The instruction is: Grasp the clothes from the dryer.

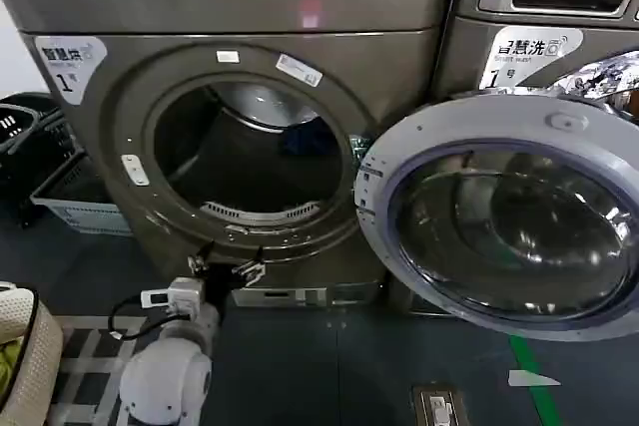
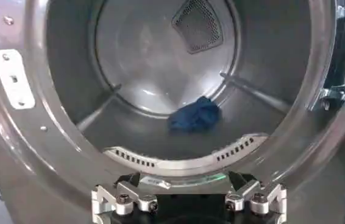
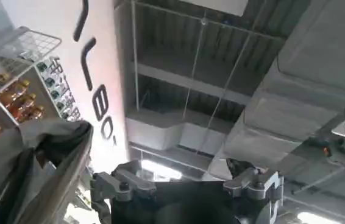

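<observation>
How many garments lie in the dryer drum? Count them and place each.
1: a crumpled blue garment on the floor of the dryer drum, toward the back. Others may be hidden below the porthole rim.

The large bronze-grey metallic front-loading dryer (image 1: 250,137) stands with its grey-rimmed round glass door (image 1: 504,212) swung wide open to the right of the porthole. A white corner label marked "1" (image 1: 68,62) sits at its upper left. Inside the steel drum (image 2: 160,67), a small crumpled dark-blue piece of clothing (image 2: 195,114), seemingly a single item, lies on the drum floor towards the back.
</observation>
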